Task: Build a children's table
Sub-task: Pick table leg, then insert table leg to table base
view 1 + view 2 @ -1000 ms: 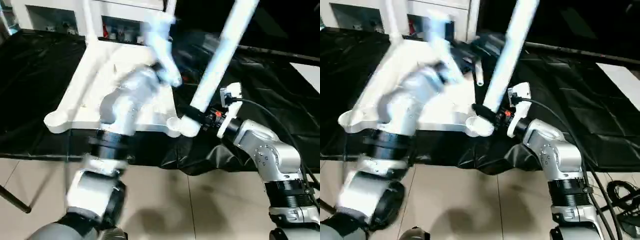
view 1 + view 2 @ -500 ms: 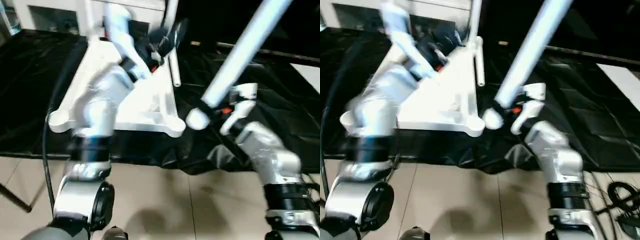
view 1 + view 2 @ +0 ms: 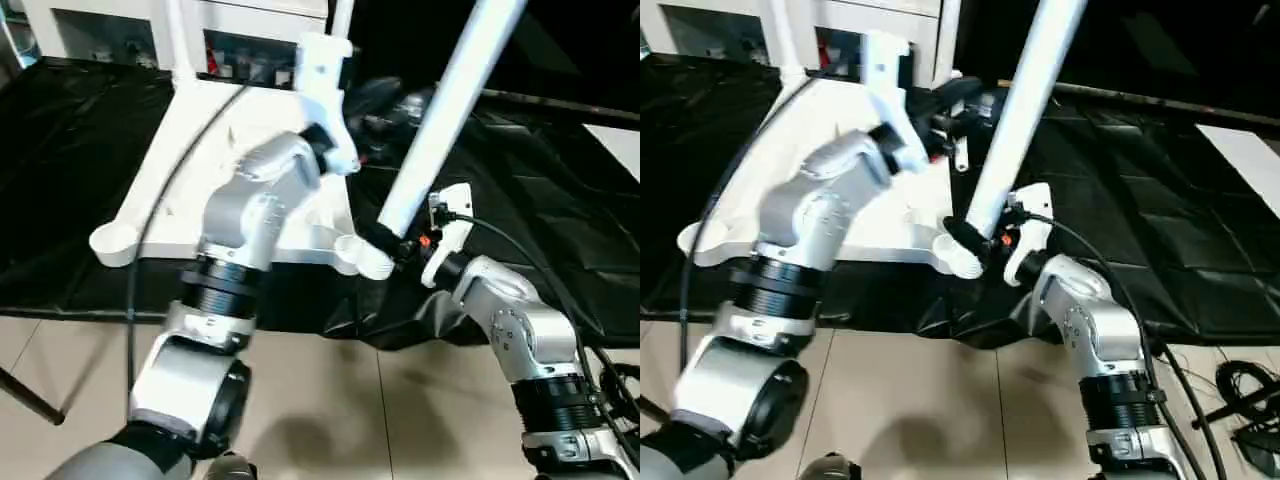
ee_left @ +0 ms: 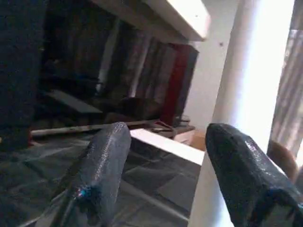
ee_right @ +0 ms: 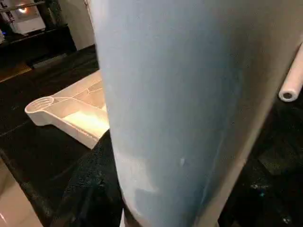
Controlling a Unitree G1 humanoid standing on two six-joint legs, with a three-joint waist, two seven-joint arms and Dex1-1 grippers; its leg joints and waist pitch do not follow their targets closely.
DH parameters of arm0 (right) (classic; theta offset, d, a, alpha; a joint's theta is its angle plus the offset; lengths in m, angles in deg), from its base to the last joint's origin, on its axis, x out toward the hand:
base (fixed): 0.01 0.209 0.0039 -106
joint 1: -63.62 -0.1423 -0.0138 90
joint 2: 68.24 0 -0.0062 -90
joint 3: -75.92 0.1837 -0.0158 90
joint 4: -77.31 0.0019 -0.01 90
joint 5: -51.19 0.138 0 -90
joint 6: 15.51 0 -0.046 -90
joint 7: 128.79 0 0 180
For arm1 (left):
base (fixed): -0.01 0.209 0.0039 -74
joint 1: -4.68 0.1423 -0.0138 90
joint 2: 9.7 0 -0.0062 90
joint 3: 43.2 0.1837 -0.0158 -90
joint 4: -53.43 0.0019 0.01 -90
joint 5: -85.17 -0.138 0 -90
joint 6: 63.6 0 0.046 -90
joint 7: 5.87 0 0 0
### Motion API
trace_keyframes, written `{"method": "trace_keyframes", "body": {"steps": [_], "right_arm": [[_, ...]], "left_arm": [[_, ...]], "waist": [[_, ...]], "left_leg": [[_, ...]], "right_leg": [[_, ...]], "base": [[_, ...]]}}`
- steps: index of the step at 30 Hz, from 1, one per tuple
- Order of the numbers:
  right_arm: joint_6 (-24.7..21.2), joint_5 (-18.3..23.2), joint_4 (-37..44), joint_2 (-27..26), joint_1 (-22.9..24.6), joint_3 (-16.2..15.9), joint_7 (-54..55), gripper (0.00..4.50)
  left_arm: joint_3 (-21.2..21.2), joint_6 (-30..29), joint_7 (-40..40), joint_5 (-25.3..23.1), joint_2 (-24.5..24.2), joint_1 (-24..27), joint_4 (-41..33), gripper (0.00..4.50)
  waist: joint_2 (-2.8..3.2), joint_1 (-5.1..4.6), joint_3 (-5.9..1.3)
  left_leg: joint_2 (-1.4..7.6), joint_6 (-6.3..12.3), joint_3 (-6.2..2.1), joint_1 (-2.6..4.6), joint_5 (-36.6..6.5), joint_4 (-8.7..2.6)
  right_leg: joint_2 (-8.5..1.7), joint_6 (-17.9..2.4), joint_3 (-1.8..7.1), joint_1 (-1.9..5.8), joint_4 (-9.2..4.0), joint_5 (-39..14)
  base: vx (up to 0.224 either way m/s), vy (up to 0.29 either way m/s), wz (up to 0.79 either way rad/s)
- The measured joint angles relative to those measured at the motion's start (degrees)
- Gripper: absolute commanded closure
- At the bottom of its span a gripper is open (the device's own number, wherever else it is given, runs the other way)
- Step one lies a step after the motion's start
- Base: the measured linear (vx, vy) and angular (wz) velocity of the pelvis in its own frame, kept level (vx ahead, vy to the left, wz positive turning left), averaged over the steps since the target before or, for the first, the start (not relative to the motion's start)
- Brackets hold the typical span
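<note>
The white tabletop (image 3: pixel 190 170) lies underside up on a black sheet. My right gripper (image 3: pixel 388 238) is shut on a long white leg (image 3: pixel 445 110) just above its lower end. That end sits at the tabletop's near right corner socket (image 3: pixel 362 258), and the leg leans up and away to the right. My left arm crosses over the tabletop. Its gripper (image 3: pixel 962 103) stands open beside the leg's middle, with the leg (image 4: pixel 246 85) just past one finger (image 4: pixel 239 161). Two more legs (image 3: pixel 176 40) (image 3: pixel 341 20) stand at the far corners.
A white glass-door cabinet (image 3: pixel 110 25) stands behind the tabletop. The black sheet (image 3: pixel 540 170) spreads to the right, with a white panel (image 3: pixel 1240 160) on it. Tiled floor (image 3: pixel 330 400) lies in front, and cables (image 3: pixel 1250 395) lie at the lower right.
The leg's lower end, lifted to the right of the corner half a second ago, is back at the corner socket. My left arm has swung right, bringing its gripper beside the leg.
</note>
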Motion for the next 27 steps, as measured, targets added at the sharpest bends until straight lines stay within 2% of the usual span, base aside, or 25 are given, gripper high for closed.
{"method": "trace_keyframes", "body": {"steps": [5,8,9,13,17,19,21,23,24,26,27], "right_arm": [[1.20,-1.67,-0.89,-0.29,-0.79,0.83,4.61,2.59],[2.11,-2.81,-3.10,-0.39,-1.77,4.18,10.32,2.59],[2.01,-2.83,-3.91,-0.28,-2.24,6.16,12.50,2.59],[0.66,-4.09,-3.97,1.49,-2.03,10.08,18.67,2.59],[0.85,-10.35,3.86,4.89,3.60,7.36,19.69,2.59],[0.84,-9.75,6.15,4.09,5.72,7.00,18.49,2.59],[2.13,-8.19,6.92,1.15,7.05,6.97,18.20,2.59],[3.51,-8.01,6.74,-0.35,7.64,5.23,18.11,2.59],[4.66,-8.28,6.57,-0.60,8.10,3.82,18.22,2.59],[5.04,-8.31,6.31,-0.92,8.52,3.58,18.26,2.59],[5.06,-8.27,6.11,-1.08,8.71,3.68,18.01,2.59]], "left_arm": [[-2.21,3.13,3.37,-1.34,-1.07,0.12,1.67,1.48],[-5.55,4.55,6.41,-2.08,-3.43,1.22,0.98,1.48],[-6.19,5.30,7.33,-3.19,-4.77,2.28,-0.04,1.48],[-5.30,5.94,11.74,-9.78,-10.11,7.51,-2.79,1.48],[-4.03,9.46,15.32,-16.60,-13.91,15.90,-3.68,1.48],[-3.84,10.16,16.79,-18.51,-13.93,19.69,-3.03,1.48],[-4.19,10.70,18.95,-18.66,-11.50,22.55,-3.99,1.48],[-3.76,11.00,20.45,-18.92,-10.16,24.06,-4.30,1.48],[-2.70,11.78,20.92,-19.53,-10.09,25.32,-4.47,1.48],[-2.12,13.32,21.63,-20.55,-10.31,26.88,-4.46,1.48],[-2.14,14.48,21.97,-21.10,-10.73,27.67,-4.40,1.48]], "waist": [[0.38,-0.04,0.18],[0.65,-0.10,0.34],[0.73,-0.14,0.40],[0.80,-0.12,0.41],[0.81,-0.05,0.42],[0.82,-0.22,0.43],[0.85,-0.33,0.43],[0.88,-0.38,0.45],[0.95,-0.38,0.51],[1.16,-0.60,0.78],[1.39,-0.99,0.96]], "left_leg": [[0.00,-0.01,-0.01,0.04,0.01,0.00],[0.00,-0.02,-0.01,0.05,0.01,-0.01],[0.00,-0.02,-0.01,0.05,0.01,-0.04],[-0.01,-0.03,0.00,0.03,0.02,-0.08],[-0.01,0.02,0.01,-0.01,-0.02,-0.10],[0.00,0.03,0.01,-0.03,-0.03,-0.12],[-0.01,0.03,0.01,0.03,-0.03,-0.13],[0.00,0.02,0.01,0.10,-0.05,-0.14],[-0.02,0.03,0.02,0.53,-0.07,-0.35],[-0.02,0.05,0.06,1.92,-0.13,-1.06],[0.05,-0.09,0.04,3.04,-0.61,-1.41]], "right_leg": [[0.00,-0.03,0.00,0.01,0.05,0.06],[0.00,-0.02,0.00,-0.01,0.07,0.10],[0.01,-0.02,0.00,-0.02,0.07,0.10],[0.02,0.05,0.01,-0.03,0.04,-0.01],[0.02,0.18,0.02,-0.02,-0.02,-0.18],[0.03,0.18,0.02,-0.07,-0.02,-0.20],[0.03,0.16,0.04,-0.04,-0.01,-0.21],[0.03,0.23,0.02,0.02,-0.02,-0.26],[0.03,0.48,0.01,0.39,-0.27,-0.41],[0.04,0.55,-0.23,1.44,-1.23,-0.48],[0.02,0.60,-0.71,2.67,-2.23,-0.57]], "base": [[0.000,0.000,0.00],[0.000,0.000,0.00],[0.000,0.000,0.00],[0.000,0.000,0.00],[0.000,0.000,0.00],[0.000,0.000,0.00],[0.000,0.000,0.00],[0.000,0.000,0.00],[0.000,0.000,0.00],[0.000,0.000,0.00],[0.000,0.000,0.00]]}}
